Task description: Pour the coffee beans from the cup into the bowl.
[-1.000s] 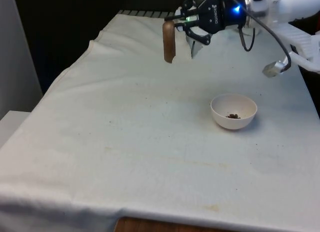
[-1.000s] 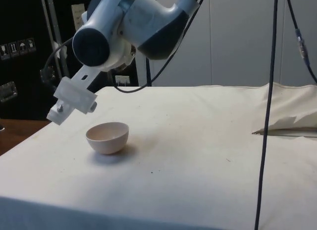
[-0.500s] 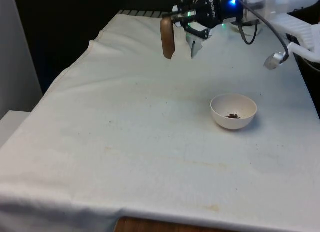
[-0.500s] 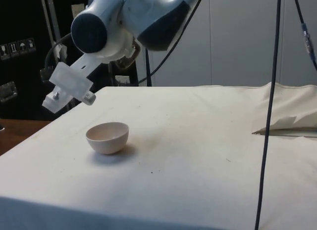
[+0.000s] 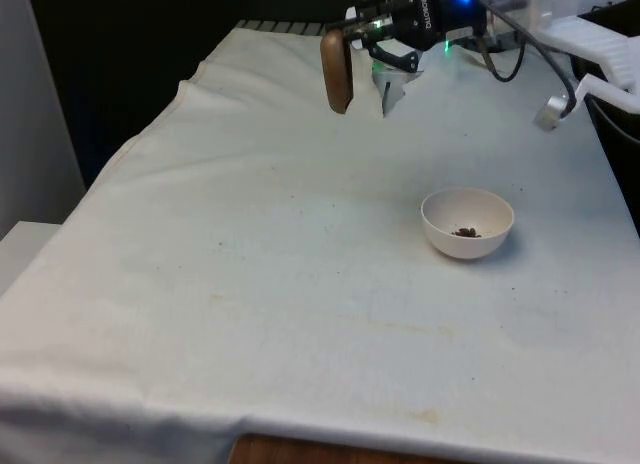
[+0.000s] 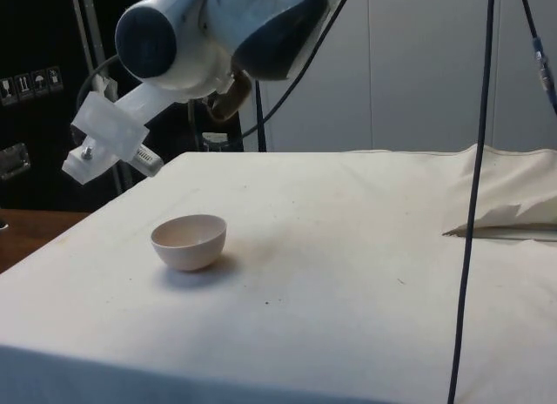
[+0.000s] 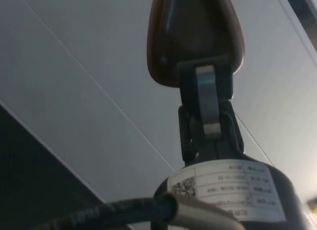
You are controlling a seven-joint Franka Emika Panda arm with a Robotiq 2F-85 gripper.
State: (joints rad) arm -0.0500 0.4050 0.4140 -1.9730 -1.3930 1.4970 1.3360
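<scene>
— While the arm [image 5: 590, 14] hangs over the far end of the table [image 5: 250, 284], where's the cup [image 5: 337, 72]?

— Up in the air, clamped in the gripper [image 5: 362, 44]. In the front view it sits high at the far end, left of the gripper, and reads as a tall brown shape, roughly upright with a slight tilt. It's off the cloth [image 5: 200, 234], clear above it.

— So the fingers are closed on it?

— Yes, pinched onto it. In the wrist view a finger [image 7: 205, 103] presses against the dark brown cup [image 7: 193, 36], which flares out wide beyond it.

— And the bowl [image 5: 467, 223]?

— Down on the cloth, well apart from the cup, nearer the front view's right. It's a small, pale, round bowl, upright. A little cluster of beans [image 5: 464, 232] lies in the bottom of it.

— What about the side view?

— The bowl [image 6: 189, 241] sits alone on the cloth, casting a soft shadow. The arm [image 6: 218, 38] looms above and behind it, and a bit of brown, probably the cup [image 6: 231, 95], peeks out just under the arm's big joint. I can't make out the fingers from there.

— Anything spilled on the cloth?

— A few tiny dark specks around the bowl, too small to tell what they are. There's also a faint stain line across the near part of the cloth.
</scene>
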